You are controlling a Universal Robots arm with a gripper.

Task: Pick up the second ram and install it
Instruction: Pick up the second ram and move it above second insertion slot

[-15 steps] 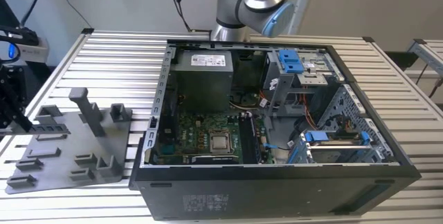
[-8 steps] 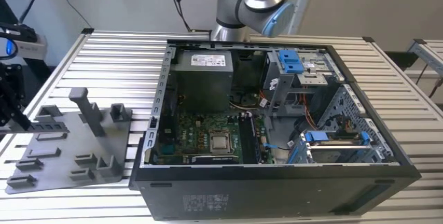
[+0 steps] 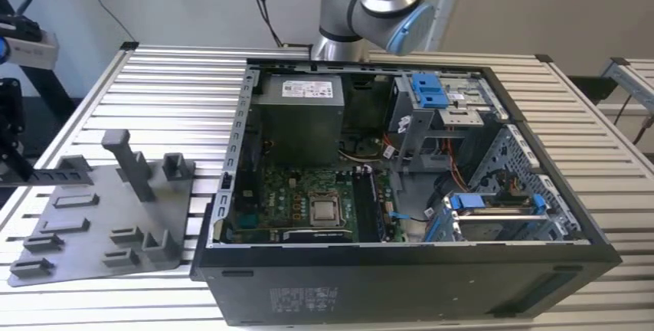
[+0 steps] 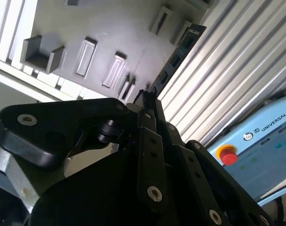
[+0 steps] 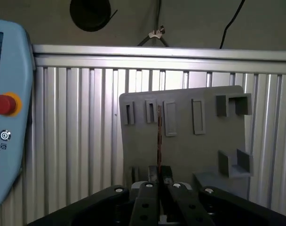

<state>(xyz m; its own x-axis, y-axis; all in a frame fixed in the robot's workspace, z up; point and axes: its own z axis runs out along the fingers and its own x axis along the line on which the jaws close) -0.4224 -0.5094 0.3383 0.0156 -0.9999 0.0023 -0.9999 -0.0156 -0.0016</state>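
Ram [image 4: 176, 56] is clamped between the fingers of the tool [image 4: 147, 96] and sticks out sideways from their tips. In the first wrist view it shows edge-on as a thin dark line. Under it lies the grey plate [image 5: 185, 150] with its slots and posts, flat on the slatted worktop [image 5: 77, 141]; its far end may touch a slot, though I cannot tell. Beyond the worktop's edge is a blue pendant [image 4: 265, 136]. The open computer case [image 3: 409, 285] lies on the exterior view's right.
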